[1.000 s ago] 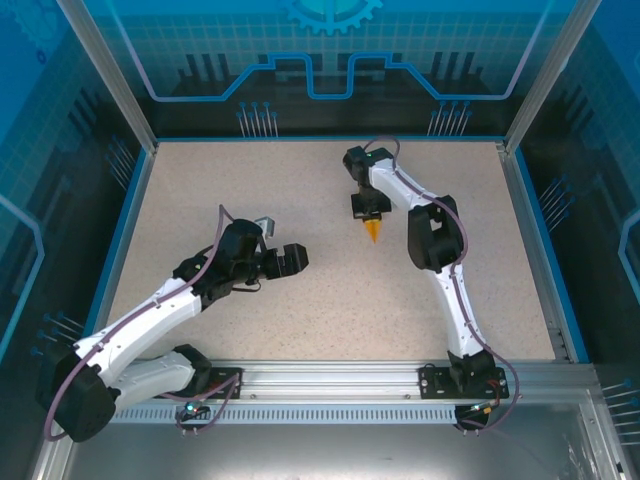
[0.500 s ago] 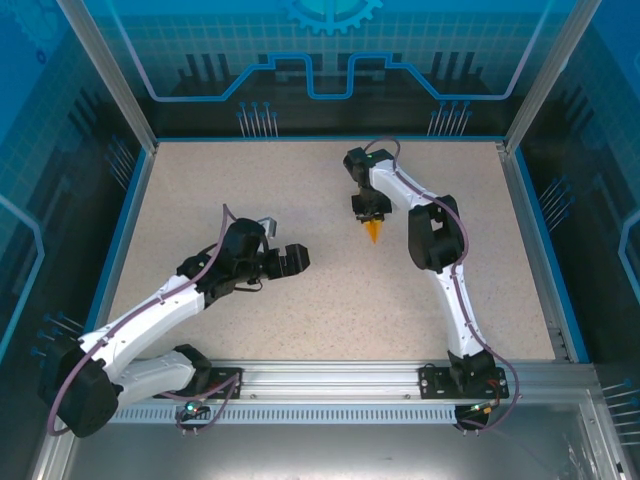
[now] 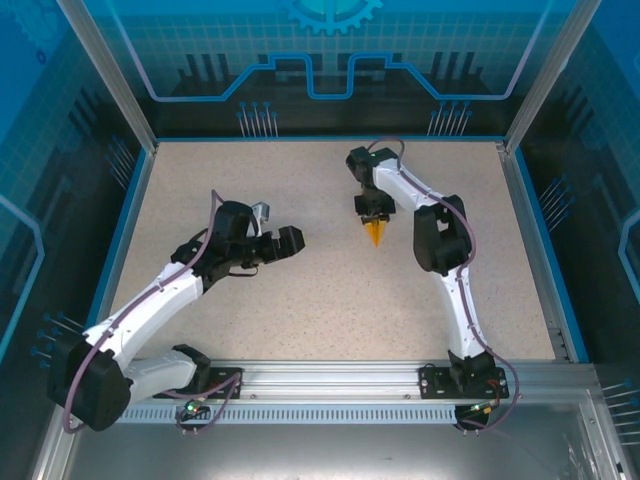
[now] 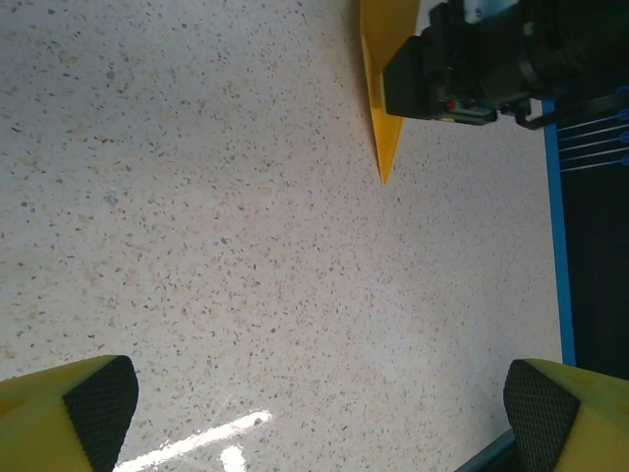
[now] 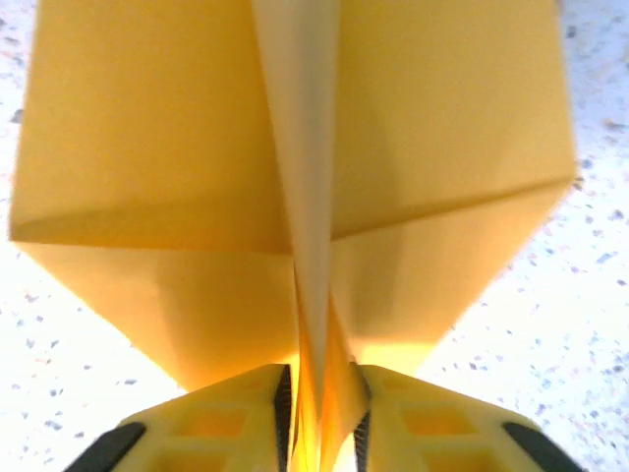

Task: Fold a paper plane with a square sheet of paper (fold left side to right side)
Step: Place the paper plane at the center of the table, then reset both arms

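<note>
Right hand (image 5: 322,393) is opening around the centre fold of the plane (image 5: 442,128), which rests on the far tabletop (image 3: 300,300), so I'd ease the pads off slowly and lift straight up; left hand (image 3: 275,227) hangs spread wide, well apart.

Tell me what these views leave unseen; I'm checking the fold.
Top external: small orange-yellow folded paper plane, wide end under right gripper; creases too small.
Left wrist: plane cut by top edge, partly behind that gripper.
Right wrist: far end cropped; too close to judge grip.
</note>
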`<state>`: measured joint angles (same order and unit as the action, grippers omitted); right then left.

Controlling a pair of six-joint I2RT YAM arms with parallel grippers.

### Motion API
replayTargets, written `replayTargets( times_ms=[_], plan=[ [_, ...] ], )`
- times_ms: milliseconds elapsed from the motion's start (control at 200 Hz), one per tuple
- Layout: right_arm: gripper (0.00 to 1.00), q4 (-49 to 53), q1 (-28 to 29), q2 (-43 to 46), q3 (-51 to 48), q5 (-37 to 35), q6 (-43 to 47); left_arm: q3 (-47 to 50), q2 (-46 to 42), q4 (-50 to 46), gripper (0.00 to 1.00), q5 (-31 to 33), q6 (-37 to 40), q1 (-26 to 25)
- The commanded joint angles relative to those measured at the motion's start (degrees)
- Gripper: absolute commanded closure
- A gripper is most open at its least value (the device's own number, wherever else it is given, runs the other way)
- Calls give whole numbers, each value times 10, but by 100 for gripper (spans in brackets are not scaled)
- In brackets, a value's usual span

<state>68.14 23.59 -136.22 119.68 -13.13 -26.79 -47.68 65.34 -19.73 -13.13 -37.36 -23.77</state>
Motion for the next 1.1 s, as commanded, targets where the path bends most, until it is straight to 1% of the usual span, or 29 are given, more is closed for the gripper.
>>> replayTargets(
  times_ms=[0,150,205,290,370,470,505,560,605,635,665,730,815,880,1005,1055,1090],
  plan=[
    [70,17,3,56,-17,-9,-6,-20,7,14,1,-41,6,24],
    [60,1,11,124,-57,-4,4,-26,9,19,1,-51,9,52],
    [58,-13,11,165,-84,-8,12,-29,7,19,1,-48,14,67],
    [50,-66,7,258,-156,-17,35,-28,-1,21,1,-26,26,91],
    [41,-140,-6,365,-260,-27,60,-24,-13,15,1,41,43,109],
    [33,-239,-40,493,-400,-29,93,-3,-33,29,1,163,72,119],
    [30,-277,-57,534,-451,-28,103,12,-42,51,1,207,90,119],
    [27,-332,-90,594,-524,-24,110,46,-55,99,1,259,114,119],
    [20,-385,-117,636,-584,-14,114,75,-64,144,1,298,136,119],
    [13,-421,-133,658,-620,-3,117,91,-68,174,1,315,157,119],
    [10,-449,-149,675,-653,6,119,111,-71,200,1,329,179,119],
    [1,-505,-174,698,-716,3,124,137,-72,233,1,366,220,119],
    [1,-579,-212,699,-782,-5,123,155,-64,252,1,410,293,119],
    [1,-649,-239,691,-831,-2,124,182,-56,293,1,432,341,121],
    [1,-818,-253,658,-917,-6,152,232,-29,381,1,396,368,142],
    [1,-865,-254,634,-927,-1,157,253,-20,427,1,371,375,150],
    [1,-861,-253,624,-916,3,158,270,-13,467,1,355,376,157]
  ],
)
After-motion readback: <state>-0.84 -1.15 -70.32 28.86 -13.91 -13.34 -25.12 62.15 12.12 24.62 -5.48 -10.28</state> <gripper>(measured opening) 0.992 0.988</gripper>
